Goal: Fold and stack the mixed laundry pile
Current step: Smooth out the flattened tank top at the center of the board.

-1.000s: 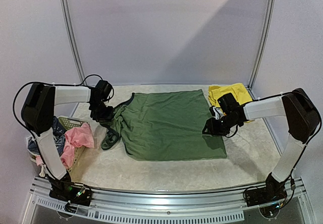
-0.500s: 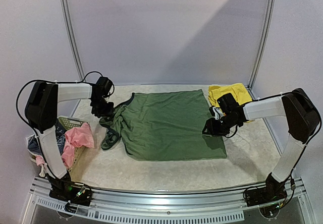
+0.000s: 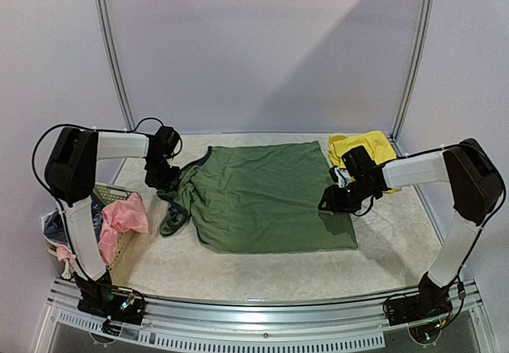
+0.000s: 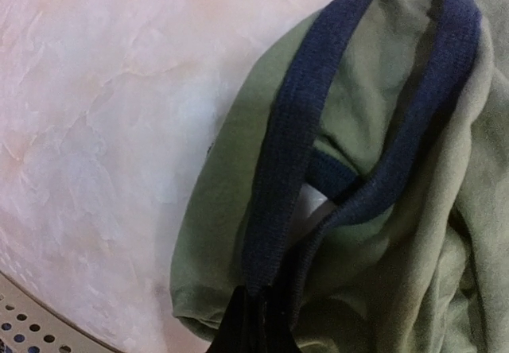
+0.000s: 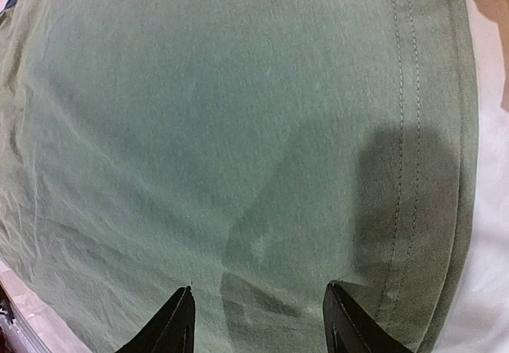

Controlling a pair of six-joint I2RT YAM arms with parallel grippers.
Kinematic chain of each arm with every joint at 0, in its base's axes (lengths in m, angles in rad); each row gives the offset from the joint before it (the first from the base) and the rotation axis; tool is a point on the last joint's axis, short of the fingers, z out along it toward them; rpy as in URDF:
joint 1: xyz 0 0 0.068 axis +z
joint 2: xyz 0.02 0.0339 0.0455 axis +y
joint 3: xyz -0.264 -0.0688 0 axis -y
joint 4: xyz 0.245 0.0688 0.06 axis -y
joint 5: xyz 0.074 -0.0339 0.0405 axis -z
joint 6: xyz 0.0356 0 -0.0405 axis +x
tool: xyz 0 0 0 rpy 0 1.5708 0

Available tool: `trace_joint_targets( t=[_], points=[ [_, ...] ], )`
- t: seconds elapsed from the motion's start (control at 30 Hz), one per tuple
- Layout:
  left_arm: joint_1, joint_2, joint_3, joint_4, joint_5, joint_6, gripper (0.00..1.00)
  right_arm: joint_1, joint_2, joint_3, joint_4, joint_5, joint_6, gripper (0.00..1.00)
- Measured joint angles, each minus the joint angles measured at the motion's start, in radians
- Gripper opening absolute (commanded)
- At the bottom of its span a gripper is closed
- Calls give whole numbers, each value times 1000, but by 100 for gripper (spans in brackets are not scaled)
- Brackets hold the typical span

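My left gripper (image 4: 256, 327) has just clamped the olive-green top (image 4: 398, 273) by its navy trim (image 4: 278, 170). My right gripper (image 5: 258, 321) hangs open just above the hem (image 5: 413, 170), but the top's left end must be spread flat before folding can begin.

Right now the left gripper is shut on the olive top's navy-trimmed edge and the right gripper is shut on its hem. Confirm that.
The right gripper is open, jaws apart over the olive top near the stitched hem, as the right wrist view shows. The left gripper is shut on the navy-trimmed edge.
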Motion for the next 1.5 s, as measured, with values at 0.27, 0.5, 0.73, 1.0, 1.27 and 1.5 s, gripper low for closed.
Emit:
trace_joint_targets(
  t=[0.27,0.5,0.73,1.0,1.27,1.5],
  points=[
    [4,-3,138,-71,-27,7,0,0,0,2,-3,3,0,56],
    [65,19,406,-163,-30,26,0,2,0,2,-7,13,0,56],
    [146,196,725,-270,-13,52,0,2,0,2,-7,24,0,56],
    [215,456,1039,-392,36,65,6,2,0,2,-8,27,0,56],
    [252,528,1094,-405,84,47,74,13,0,17,-24,28,-3,57],
    [188,305,785,-319,52,43,90,84,0,115,-79,57,-32,60]
  ],
)
